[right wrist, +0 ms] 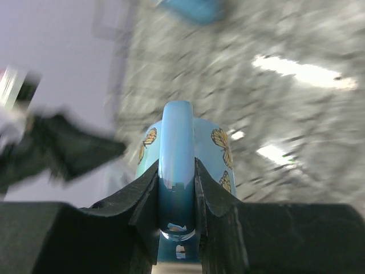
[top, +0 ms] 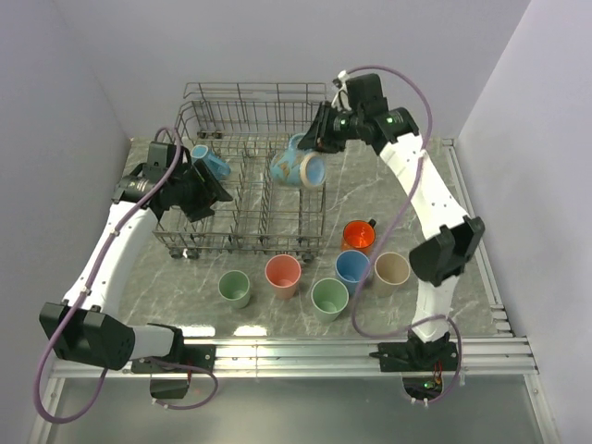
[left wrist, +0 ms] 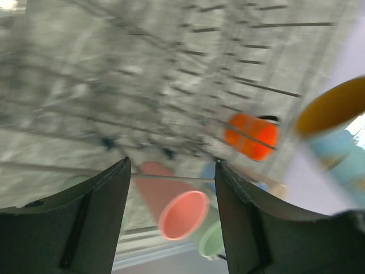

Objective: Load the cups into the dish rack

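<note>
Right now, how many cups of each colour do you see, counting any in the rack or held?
Green cups: 2
Pink cup: 1
Blue cups: 2
Pale blue butterfly mug: 1
Beige cup: 1
Orange mug: 1
Total: 8

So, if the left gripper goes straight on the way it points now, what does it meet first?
Probably the rack wires: in the wrist view they cross ahead of the left gripper; the pink cup lies beyond. Depth is blurred.
</note>
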Available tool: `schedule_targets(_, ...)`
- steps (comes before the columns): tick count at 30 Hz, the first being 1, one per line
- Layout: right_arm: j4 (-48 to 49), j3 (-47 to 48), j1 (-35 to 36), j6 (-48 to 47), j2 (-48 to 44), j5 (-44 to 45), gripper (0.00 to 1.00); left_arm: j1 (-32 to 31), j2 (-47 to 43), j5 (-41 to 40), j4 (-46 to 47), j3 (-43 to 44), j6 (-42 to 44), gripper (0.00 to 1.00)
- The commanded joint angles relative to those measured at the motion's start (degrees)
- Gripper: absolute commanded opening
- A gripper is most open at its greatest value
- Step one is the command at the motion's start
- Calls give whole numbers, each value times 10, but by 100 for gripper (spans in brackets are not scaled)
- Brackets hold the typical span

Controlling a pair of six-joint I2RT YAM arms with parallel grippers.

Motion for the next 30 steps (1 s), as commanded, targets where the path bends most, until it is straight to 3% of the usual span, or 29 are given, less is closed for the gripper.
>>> schedule_targets(1, -74, 129, -23, 5, 36, 99, 0, 1, -25, -75, -42, -9, 49, 65)
schedule_targets(5, -131, 240, -37, 21, 136, 156, 0, 0, -62, -72, -32, -48, 57, 64)
schedule_targets(15, -87, 233, -20, 92, 223, 207, 0, -9, -147, -40, -28, -149, 71, 62)
schedule_targets(19, -90, 209, -15, 102, 231, 238, 0, -9, -140, -41, -22, -156, 69, 62)
schedule_targets(26, -183, 204, -12, 86, 251, 325, 0, -9, -85, -33, 1, -155, 54, 60)
schedule_targets(28, -200, 199, -10, 80, 256, 308, 15, -9, -65, -35, 0, -154, 55, 59)
schedule_targets(29, -205, 199, -10, 77, 263, 301, 32, -9, -60, -38, -1, -151, 54, 59)
schedule_targets(30, -213, 196, -10, 75, 265, 297, 37, -8, -50, -39, -3, -149, 55, 59)
